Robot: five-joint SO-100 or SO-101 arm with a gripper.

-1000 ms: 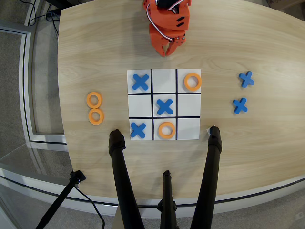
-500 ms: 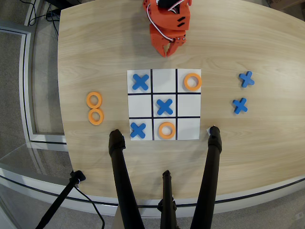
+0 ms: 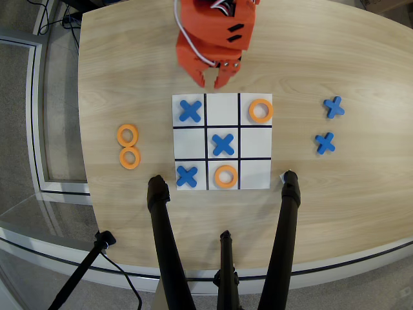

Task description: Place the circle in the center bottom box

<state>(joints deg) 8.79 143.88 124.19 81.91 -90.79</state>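
Observation:
The orange gripper (image 3: pixel 215 81) hangs over the bare table just above the board's top edge in the overhead view; its jaws are together and hold nothing. The center bottom box (image 3: pixel 222 108), the middle cell of the row nearest the arm's base, is empty and lies right below the gripper. Two loose orange rings (image 3: pixel 128 135) (image 3: pixel 130 157) lie on the table left of the board. One orange ring (image 3: pixel 261 110) sits in the top right cell. Another ring (image 3: pixel 225 175) sits in the middle cell of the far row.
Blue X pieces lie in the top left cell (image 3: pixel 190 110), the centre cell (image 3: pixel 222 144) and the lower left cell (image 3: pixel 187 175). Two more X pieces (image 3: pixel 333 106) (image 3: pixel 325 143) lie right of the board. Black tripod legs (image 3: pixel 161 219) (image 3: pixel 288 206) stand at the table's near edge.

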